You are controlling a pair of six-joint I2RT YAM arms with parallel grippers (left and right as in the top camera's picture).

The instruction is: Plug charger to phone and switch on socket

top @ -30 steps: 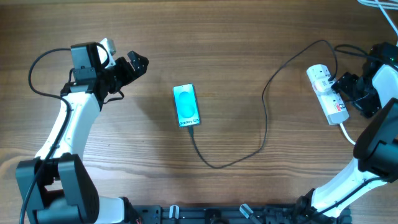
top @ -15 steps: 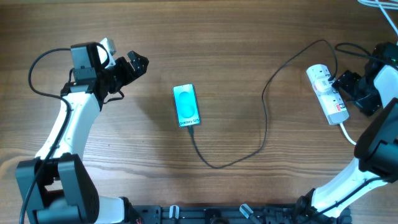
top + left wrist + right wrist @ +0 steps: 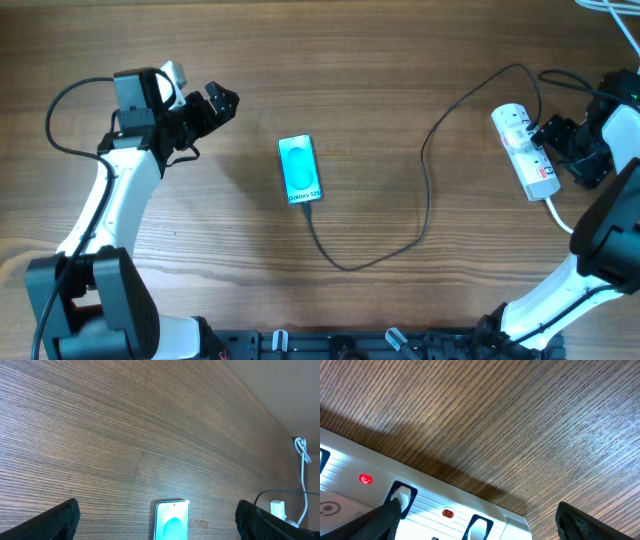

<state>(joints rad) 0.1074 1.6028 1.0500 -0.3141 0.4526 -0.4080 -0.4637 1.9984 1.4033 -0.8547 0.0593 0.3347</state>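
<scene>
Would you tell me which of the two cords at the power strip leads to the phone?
The thin black charger cable: it loops across to the phone's lower edge, while the thick white cord leaves the socket heading away.

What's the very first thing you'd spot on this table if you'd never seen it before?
The phone with its bright teal screen, lying flat in the middle of the wooden table, jumps out first. From its lower end a thin black charger cable loops away right to the white socket strip near the right edge, where a little red light shows.
</scene>
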